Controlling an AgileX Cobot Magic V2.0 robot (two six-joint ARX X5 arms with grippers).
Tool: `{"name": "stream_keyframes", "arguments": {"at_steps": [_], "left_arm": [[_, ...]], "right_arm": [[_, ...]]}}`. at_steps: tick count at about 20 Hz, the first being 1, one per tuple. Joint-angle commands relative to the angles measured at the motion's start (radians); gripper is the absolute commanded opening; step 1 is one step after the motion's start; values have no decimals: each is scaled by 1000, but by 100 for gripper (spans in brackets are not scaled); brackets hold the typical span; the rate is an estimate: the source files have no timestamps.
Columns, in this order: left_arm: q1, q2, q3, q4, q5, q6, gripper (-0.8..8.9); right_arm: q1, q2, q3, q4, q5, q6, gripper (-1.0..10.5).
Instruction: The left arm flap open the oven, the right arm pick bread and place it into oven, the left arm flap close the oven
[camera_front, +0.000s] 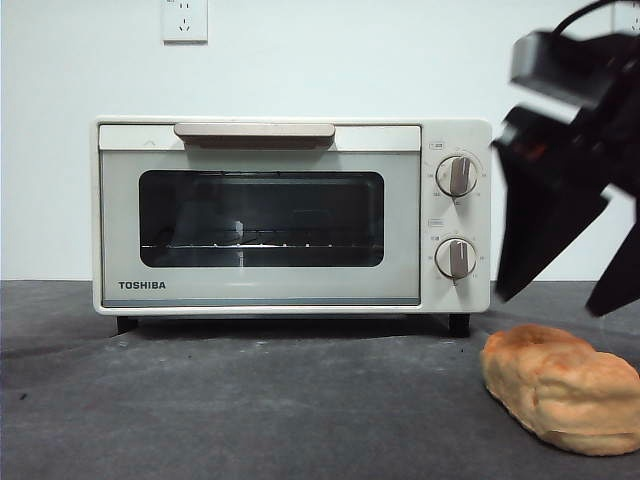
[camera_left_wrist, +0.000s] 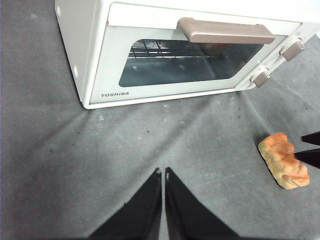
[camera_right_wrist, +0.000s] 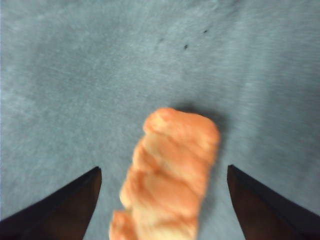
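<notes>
The right gripper (camera_right_wrist: 162, 172) hangs above the bread (camera_right_wrist: 167, 172) with its jaws spread wide, one on each side of the loaf and neither touching it. The bread (camera_front: 560, 388) lies on the dark grey table (camera_front: 250, 410) in front of the oven (camera_front: 290, 215), off toward the oven's knob end, and the oven's door is closed with its handle (camera_front: 255, 131) up along the top edge. The left gripper (camera_left_wrist: 163, 174) waits well back from the oven's front, its jaws pressed together on nothing.
</notes>
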Motion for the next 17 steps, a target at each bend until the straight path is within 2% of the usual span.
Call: {"name": "stream_keyframes", "arguments": {"at_steps": [1, 4, 9, 12, 17], "left_arm": [[-2, 5, 19, 5, 5, 12, 19], [-2, 5, 19, 4, 5, 12, 19], [-2, 5, 19, 5, 5, 12, 19], [-2, 5, 19, 5, 5, 12, 19], [-7, 5, 19, 33, 5, -3, 18]], "right_arm": [[23, 77, 4, 50, 33, 34, 401], [33, 157, 4, 74, 64, 40, 401], [36, 228, 4, 106, 68, 40, 388], [36, 235, 4, 106, 68, 39, 209], [35, 200, 6, 112, 67, 39, 194]]}}
